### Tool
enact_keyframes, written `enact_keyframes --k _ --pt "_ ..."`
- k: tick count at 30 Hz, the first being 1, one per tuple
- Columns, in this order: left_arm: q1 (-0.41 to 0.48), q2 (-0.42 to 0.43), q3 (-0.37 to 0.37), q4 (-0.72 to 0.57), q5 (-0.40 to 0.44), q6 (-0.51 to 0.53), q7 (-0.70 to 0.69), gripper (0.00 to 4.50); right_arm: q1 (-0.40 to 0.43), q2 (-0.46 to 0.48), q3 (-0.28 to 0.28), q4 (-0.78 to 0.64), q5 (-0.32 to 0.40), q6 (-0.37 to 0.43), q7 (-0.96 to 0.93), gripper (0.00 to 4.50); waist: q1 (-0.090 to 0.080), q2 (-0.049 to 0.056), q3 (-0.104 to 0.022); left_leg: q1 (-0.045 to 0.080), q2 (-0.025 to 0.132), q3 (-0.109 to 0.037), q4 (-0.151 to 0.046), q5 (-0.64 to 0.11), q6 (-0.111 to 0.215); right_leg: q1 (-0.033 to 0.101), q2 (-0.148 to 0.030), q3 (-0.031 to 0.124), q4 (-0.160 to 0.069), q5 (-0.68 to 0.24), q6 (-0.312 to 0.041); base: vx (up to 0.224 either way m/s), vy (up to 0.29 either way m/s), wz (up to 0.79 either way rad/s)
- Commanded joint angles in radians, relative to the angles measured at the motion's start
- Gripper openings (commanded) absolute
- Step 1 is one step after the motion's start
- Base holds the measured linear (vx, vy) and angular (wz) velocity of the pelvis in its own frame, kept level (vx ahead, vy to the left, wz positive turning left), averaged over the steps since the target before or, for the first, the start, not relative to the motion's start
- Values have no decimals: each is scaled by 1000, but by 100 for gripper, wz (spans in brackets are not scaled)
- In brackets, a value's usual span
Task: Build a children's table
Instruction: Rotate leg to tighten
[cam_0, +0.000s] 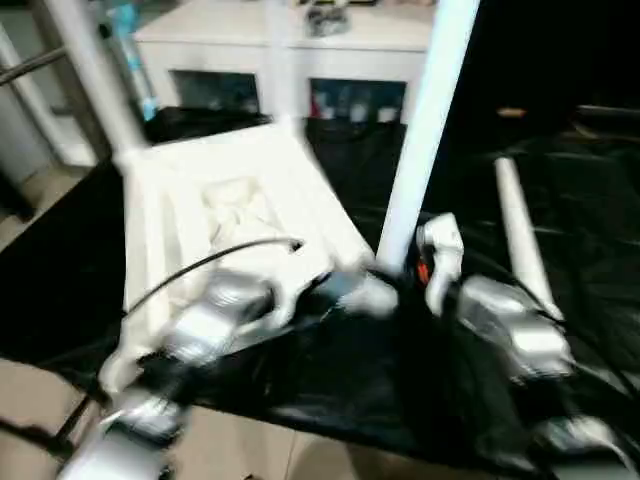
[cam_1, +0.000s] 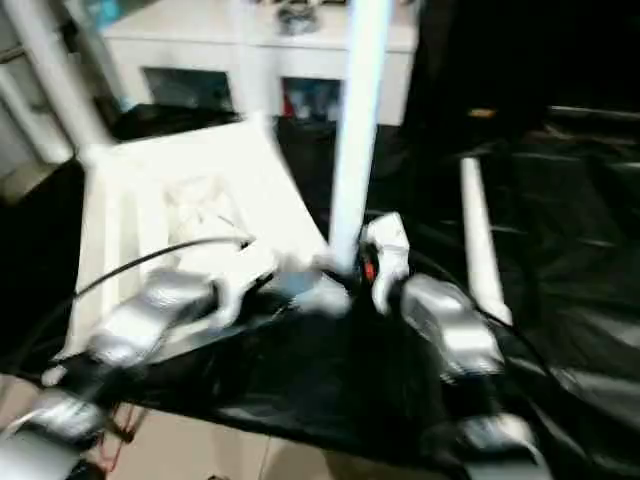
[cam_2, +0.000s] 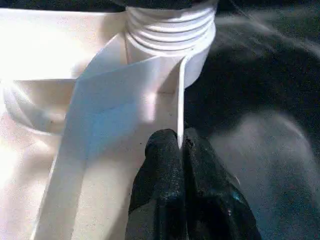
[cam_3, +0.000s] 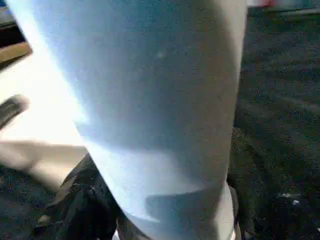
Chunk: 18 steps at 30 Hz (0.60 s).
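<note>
The white tabletop lies underside up on the black-covered table. One white leg stands upright in its near right corner socket, and another leg rises from the far left corner. A third leg stands at the far right corner, and a fourth lies loose on the black cloth to the right. My left gripper is shut on a thin rib of the tabletop just beside the threaded socket. My right gripper holds the upright leg near its base, with a black finger on each side of the tube.
A white cabinet with glass doors stands behind the table. The black cloth spreads wrinkled to the right. Light floor shows past the table's near edge at the lower left. A black cable runs over my left forearm.
</note>
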Motion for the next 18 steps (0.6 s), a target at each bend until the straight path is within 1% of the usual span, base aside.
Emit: enact_keyframes --k 1,2,3,4,5,7,9,10,11,12,13,14,15,16,17,18 --pt "-53 -55 35 37 14 20 135 0 11 80 48 139 -21 39 -83 256 -4 -13 -41 21 38 -36 -81 -450 -27 23 -54 24 -96 -533 -139 0 0 0" --pt "-64 -74 41 52 17 23 163 0 -11 96 38 173 -26 47 -131 256 -11 -13 -39 23 36 -37 -79 -466 -24 20 -55 22 -101 -565 -129 0 0 0" --pt "-72 -87 46 62 18 23 179 0 -26 107 28 198 -30 52 -161 256 -15 -13 -39 22 34 -39 -79 -472 -19 21 -54 19 -105 -592 -115 0 0 0" --pt "-73 -87 46 62 18 23 180 0 -27 108 28 199 -30 52 -162 256 -16 -12 -39 23 34 -41 -79 -477 -18 20 -55 17 -107 -603 -109 0 0 0" --pt "-79 -99 44 68 18 23 183 0 -43 120 20 225 -33 57 -172 256 -18 -14 -39 23 33 -42 -78 -484 -15 20 -55 16 -111 -618 -98 0 0 0" --pt "-80 -107 36 71 17 17 171 0 -59 136 13 258 -38 44 -161 256 -22 -15 -39 22 32 -44 -79 -498 -7 18 -54 13 -114 -623 -92 0 0 0" --pt "-77 -105 33 65 14 17 160 0 -63 141 7 268 -37 37 -159 256 -25 -15 -38 22 33 -46 -80 -508 -3 16 -54 13 -115 -619 -95 0 0 0" --pt "-73 -102 31 58 12 18 152 0 -62 144 2 268 -31 38 -153 312 -25 -14 -38 24 33 -46 -80 -514 -4 15 -54 13 -116 -619 -97 0 0 0" --pt "-73 -102 31 58 12 18 152 0 -62 144 2 268 -31 38 -153 326 -28 -14 -37 25 34 -48 -81 -526 -5 14 -53 12 -116 -618 -98 0 0 0" --pt "-69 -99 29 49 8 18 140 0 -63 146 -1 270 -24 36 -149 326 -29 -13 -37 26 35 -48 -82 -536 -7 13 -52 12 -116 -617 -100 0 0 0" --pt "-53 -86 20 17 -2 6 98 0 -67 150 -8 271 -7 28 -129 332 -32 -16 -38 25 35 -49 -82 -541 -6 13 -54 12 -116 -614 -105 0 0 0" --pt "-53 -86 20 17 -2 6 98 0 -67 150 -8 271 -7 28 -129 346 -32 -13 -39 24 36 -51 -83 -541 -6 14 -57 13 -114 -611 -110 0 0 0" --pt "-46 -80 15 4 -6 -5 76 0 -70 150 -9 270 -4 23 -121 346 -31 -12 -41 19 39 -51 -86 -535 -8 17 -59 15 -111 -583 -115 0 0 0" --pt "-37 -71 9 -7 -9 -18 55 0 -74 148 -8 268 -5 16 -112 362 -34 -15 -42 14 39 -53 -87 -524 -8 21 -57 16 -107 -561 -120 0 0 0" --pt "-28 -61 2 -17 -12 -34 32 0 -76 143 -5 261 -8 9 -100 375 -34 -13 -43 8 41 -53 -91 -511 -7 26 -57 18 -99 -520 -134 0 0 0" --pt "-20 -51 -1 -26 -15 -37 17 0 -79 137 -2 254 -14 2 -99 377 -34 -12 -45 6 43 -52 -91 -500 -6 27 -58 21 -96 -485 -148 0 0 0"
